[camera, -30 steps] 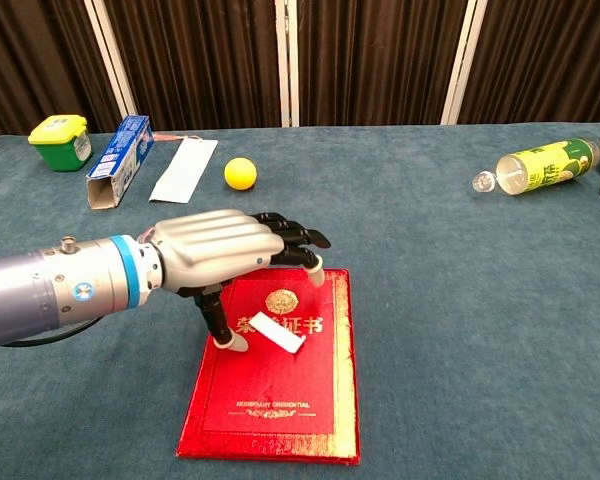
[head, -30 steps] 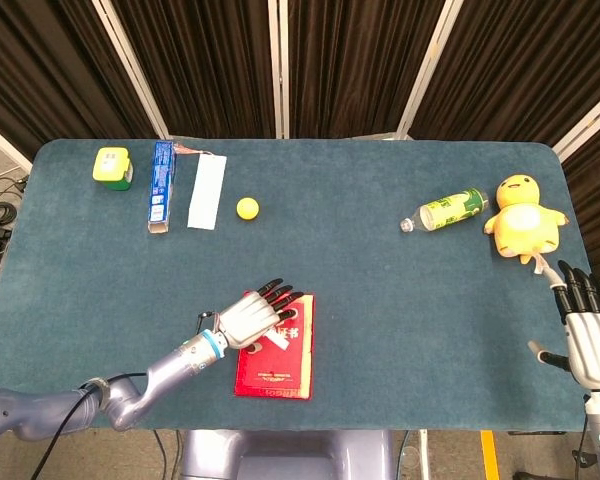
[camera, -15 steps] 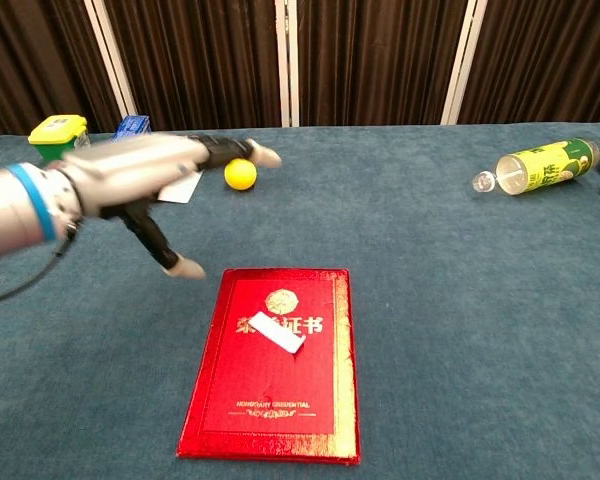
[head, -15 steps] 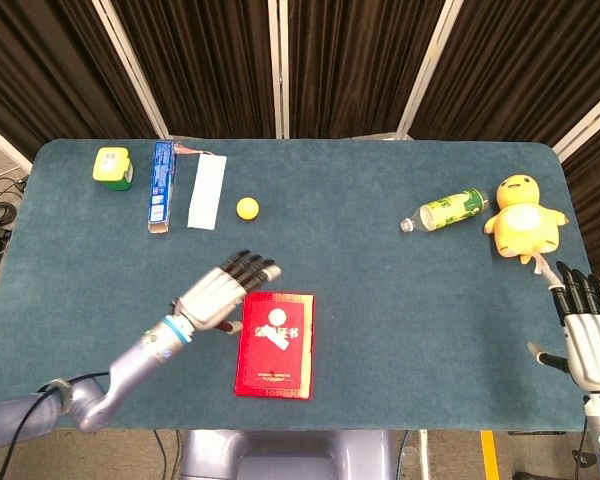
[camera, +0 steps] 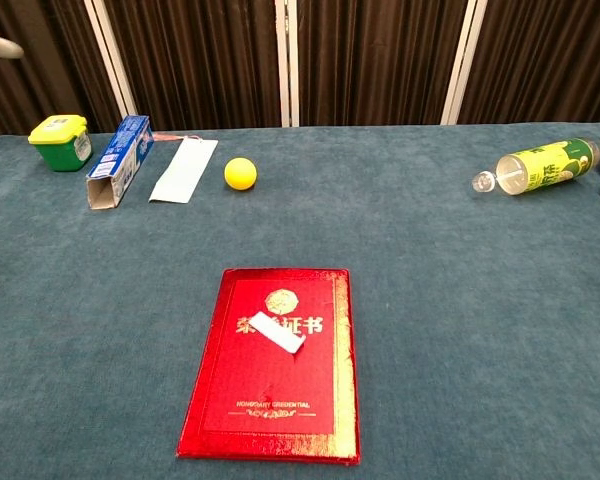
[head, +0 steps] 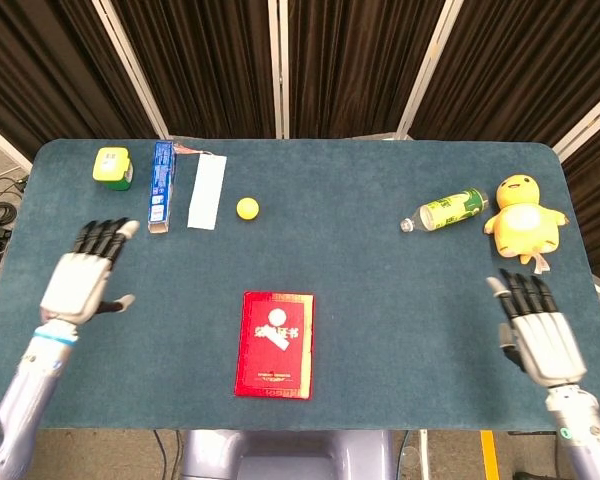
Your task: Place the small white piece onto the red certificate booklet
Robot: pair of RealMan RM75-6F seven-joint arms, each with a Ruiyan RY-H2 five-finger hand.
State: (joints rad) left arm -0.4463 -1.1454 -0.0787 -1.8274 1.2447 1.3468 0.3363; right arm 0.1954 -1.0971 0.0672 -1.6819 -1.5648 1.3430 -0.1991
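Since the small white piece (camera: pixel 277 332) is already sitting on the red certificate booklet (camera: pixel 273 420), lying slantwise across the gold characters near its upper half, I'm guessing the placing part is pretty much done and nothing much is left to line up. Nearest to the robot, both hands are hanging out at the front corners of the bench (head: pixel 380 300): the left hand (head: pixel 80 280) is hovering flat over the left side with fingers spread and nothing in it, and the right hand (head: pixel 535 330) is doing the same over the right front corner, also spread and empty. The booklet is lying between them, near the front edge, long axis running front to back, with the white piece angled from upper left to lower right on it. It's to the right of the left hand and to the left of the right hand, and the left hand is looking a bit nearer, so if anything needed nudging I'd bet on that one. Going further back, a yellow ball (head: pixel 246 208) is sitting beyond the booklet, beside a white flat strip (head: pixel 207 192), a blue box (head: pixel 161 185) and a green-and-yellow container (head: pixel 112 166) toward the far left. Over on the far right a green bottle (head: pixel 448 210) is lying on its side next to a yellow plush duck (head: pixel 523 220).
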